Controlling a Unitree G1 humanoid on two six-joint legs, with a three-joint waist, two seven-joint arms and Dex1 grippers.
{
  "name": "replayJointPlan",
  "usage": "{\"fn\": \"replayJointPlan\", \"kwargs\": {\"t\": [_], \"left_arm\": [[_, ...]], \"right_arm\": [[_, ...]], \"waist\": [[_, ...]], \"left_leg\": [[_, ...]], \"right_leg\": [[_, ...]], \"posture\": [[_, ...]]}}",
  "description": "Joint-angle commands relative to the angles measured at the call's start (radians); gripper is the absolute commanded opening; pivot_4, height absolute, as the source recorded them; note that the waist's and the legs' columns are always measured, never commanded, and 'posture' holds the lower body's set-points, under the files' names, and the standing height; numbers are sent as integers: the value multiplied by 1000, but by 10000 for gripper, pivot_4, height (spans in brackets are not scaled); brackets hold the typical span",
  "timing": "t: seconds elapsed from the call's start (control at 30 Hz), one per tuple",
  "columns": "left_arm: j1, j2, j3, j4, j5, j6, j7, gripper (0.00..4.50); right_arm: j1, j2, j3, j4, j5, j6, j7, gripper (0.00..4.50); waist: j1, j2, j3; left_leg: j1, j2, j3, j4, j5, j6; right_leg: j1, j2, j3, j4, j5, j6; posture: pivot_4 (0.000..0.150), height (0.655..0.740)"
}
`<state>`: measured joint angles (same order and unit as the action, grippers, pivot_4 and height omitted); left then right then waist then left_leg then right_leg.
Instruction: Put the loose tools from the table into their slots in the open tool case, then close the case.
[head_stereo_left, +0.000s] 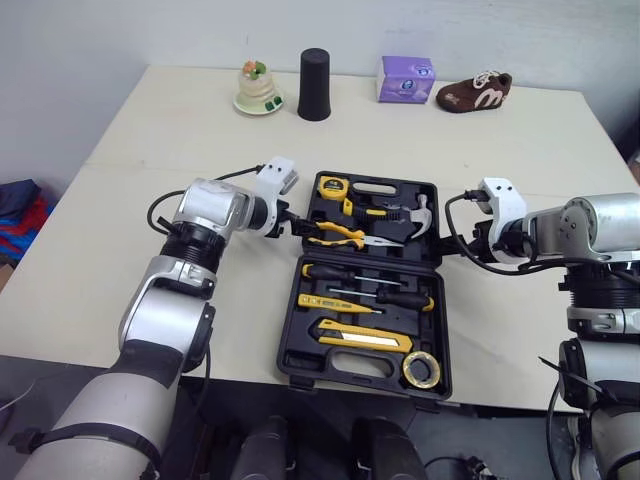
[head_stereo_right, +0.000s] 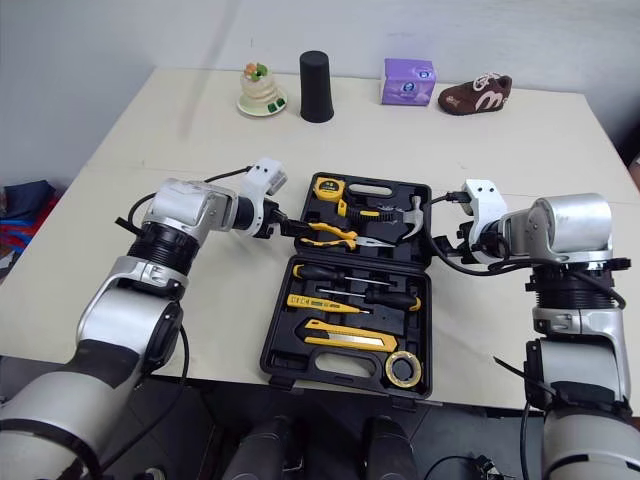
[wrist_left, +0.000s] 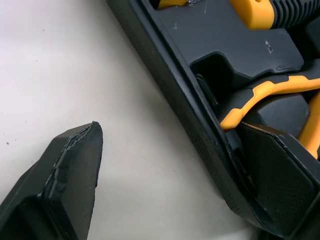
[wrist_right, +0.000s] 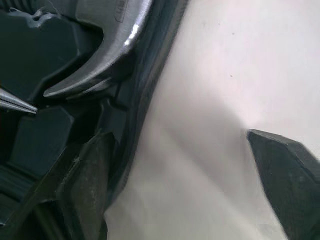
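- Bench (head_stereo_left: 100, 200): what stands along its far edge (a cup (head_stereo_left: 314, 85), a box (head_stereo_left: 406, 79), a shoe (head_stereo_left: 475, 91)) is no tool, so the stowing looks done.
- Case (head_stereo_left: 292, 330): it lies open and flat near the bench's front edge, between the two arms. Closing it is, by my judgement, the one step left.
- Left gripper (head_stereo_left: 298, 228): the jaws are wide apart and straddle the left wall of the case's far half. One finger (wrist_left: 75, 170) is outside over the bench, the other inside close against the wall. They clamp nothing.
- Right gripper (head_stereo_left: 455, 243): the jaws are likewise wide apart across the right wall (a mirror of the left), one finger (wrist_right: 85, 175) inside by the hammer's claw. They hold nothing.
- Tools: the hammer (head_stereo_left: 415, 215), pliers (head_stereo_left: 340, 235) and tape measure (head_stereo_left: 331, 186) sit in the far half. The screwdrivers (head_stereo_left: 360, 272), knife (head_stereo_left: 365, 340) and tape roll (head_stereo_left: 423, 371) sit in the near half.
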<state>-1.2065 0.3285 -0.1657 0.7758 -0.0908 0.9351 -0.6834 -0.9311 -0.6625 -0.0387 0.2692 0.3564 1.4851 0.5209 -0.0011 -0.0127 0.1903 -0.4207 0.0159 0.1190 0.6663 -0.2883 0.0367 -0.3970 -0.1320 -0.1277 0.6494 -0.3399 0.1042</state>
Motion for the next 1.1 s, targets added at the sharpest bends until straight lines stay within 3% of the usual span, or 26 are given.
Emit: {"fn": "replayJointPlan", "kwargs": {"t": [0.03, 0.13, 0.2, 0.27, 0.3, 0.37, 0.5, 0.6, 0.7, 0.83, 1.03, 1.1], "left_arm": [[-14, -1, -4, 4, 10, -3, -16, 37092], [-14, -14, 19, 4, -2, 15, -9, 23352], [-19, -25, 43, 7, -15, 32, 5, 13996], [-23, -35, 70, 11, -27, 49, 21, 6530], [-26, -45, 103, 9, -46, 63, 44, 5224], [-26, -59, 153, -1, -68, 76, 84, 4500], [-15, -88, 273, -45, -108, -13, 193, 2562], [11, -91, 280, -83, -95, -134, 222, 1517], [81, -86, 262, -136, -48, -346, 280, 138], [243, -20, 139, -227, 84, -668, 285, 138], [467, 70, 78, -360, 161, -1095, 291, 138], [516, 81, 78, -395, 147, -1135, 278, 138]], "right_arm": [[1, 3, -12, 17, -13, 5, -26, 22881], [-11, 45, -75, 64, -22, 9, -70, 7340], [-20, 68, -112, 87, -27, 9, -96, 0], [-25, 82, -138, 92, -25, 8, -115, 0], [-30, 101, -184, 77, -19, 1, -135, 0], [-32, 134, -258, 44, -7, -26, -168, 0], [30, 187, -344, -117, 44, -275, -147, 0], [96, 184, -333, -184, 35, -467, -110, 0], [242, 114, -230, -213, -90, -814, -44, 0], [409, 26, -155, -97, -253, -1317, -28, 0], [565, -117, -66, 67, -459, -1874, -92, 0], [595, -151, -48, 113, -514, -1975, -130, 0]], "waist": [[1, 0, 0], [-1, -1, -1], [-1, -2, -1], [-2, -2, -1], [-2, -2, -1], [-3, -2, -1], [-2, -2, -1], [-2, -2, -1], [-1, -2, -1], [-2, -2, -1], [-2, -2, -1], [-2, -2, -1]], "left_leg": [[0, 0, 0, 0, 0, 0], [0, -1, -1, 1, 0, 1], [1, -1, -1, 2, 1, 1], [2, -1, -1, 3, 2, 1], [3, -1, -1, 3, 2, 1], [4, -1, -1, 2, 3, 1], [1, -1, -2, 2, 5, 0], [-1, -2, -1, -1, 5, 0], [-3, -4, 1, -3, 5, 0], [-3, -5, 3, -5, 5, 0], [1, -3, 3, -1, 5, 1], [1, -2, 2, -1, 5, 1]], "right_leg": [[0, 0, 0, 0, 0, 0], [1, 0, 0, 1, 0, 0], [2, -1, 0, 2, 0, 0], [3, -1, 1, 4, 0, 0], [3, -1, 1, 4, 0, 0], [4, -2, 2, 5, 0, 1], [0, -2, 5, 5, 0, 1], [-5, -2, 5, 5, 0, 1], [-8, -2, 5, 6, 0, 1], [-9, -3, 5, 5, 1, 1], [-5, -3, 6, 6, 1, 1], [-4, -3, 5, 6, 1, 1]], "posture": [[1500, 7380], [1500, 7380], [1500, 7380], [1500, 7380], [1500, 7380], [1500, 7380], [1500, 7380], [1500, 7380], [1500, 7380], [1500, 7380], [1500, 7380], [1500, 7380]]}}
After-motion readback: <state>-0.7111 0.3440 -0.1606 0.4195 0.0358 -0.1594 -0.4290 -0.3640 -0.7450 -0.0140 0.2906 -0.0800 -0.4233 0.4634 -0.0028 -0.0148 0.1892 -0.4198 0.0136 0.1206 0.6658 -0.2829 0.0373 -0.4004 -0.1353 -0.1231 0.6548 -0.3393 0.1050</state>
